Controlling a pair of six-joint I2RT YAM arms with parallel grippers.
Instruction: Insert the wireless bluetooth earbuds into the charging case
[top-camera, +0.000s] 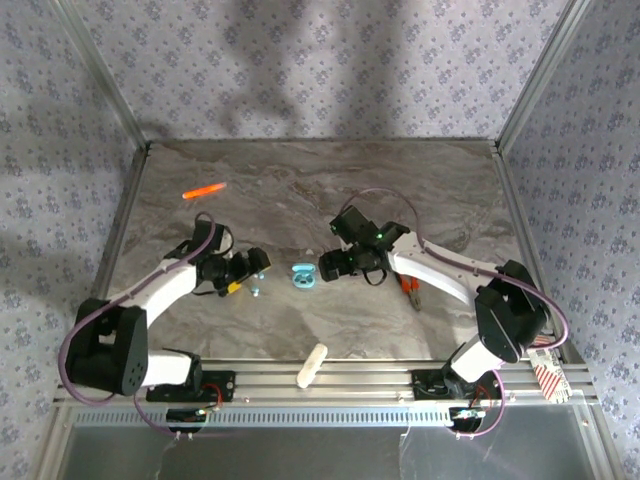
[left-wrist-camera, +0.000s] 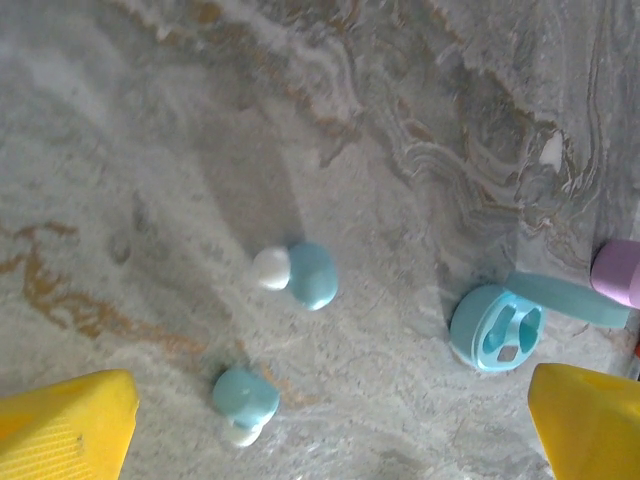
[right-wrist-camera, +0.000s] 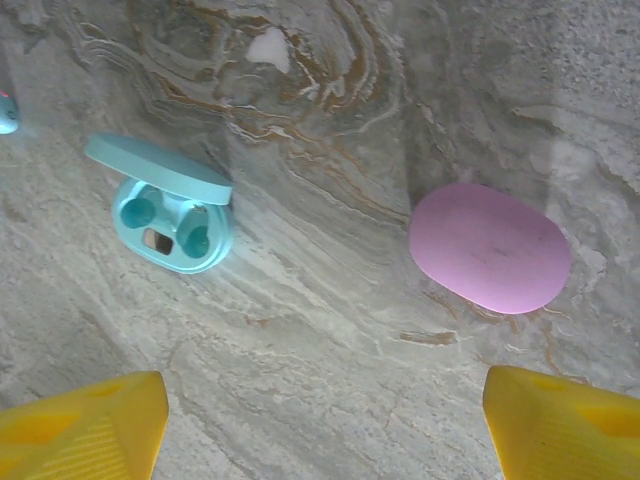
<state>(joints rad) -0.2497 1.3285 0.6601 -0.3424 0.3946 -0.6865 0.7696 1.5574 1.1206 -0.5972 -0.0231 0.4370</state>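
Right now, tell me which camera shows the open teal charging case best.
Right wrist: the teal charging case lies unobstructed, lid up, both wells facing the camera. The left wrist view catches it smaller, near the right side. The top external view shows it as a small, distant teal spot.

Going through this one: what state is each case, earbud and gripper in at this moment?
Teal charging case: lid open, both sockets empty.
Pink case: shut, lying flat.
Upper teal earbud: lying loose, outside the case.
Lower teal earbud: lying loose, outside the case.
Left gripper: open, holding nothing.
Right gripper: open, holding nothing.
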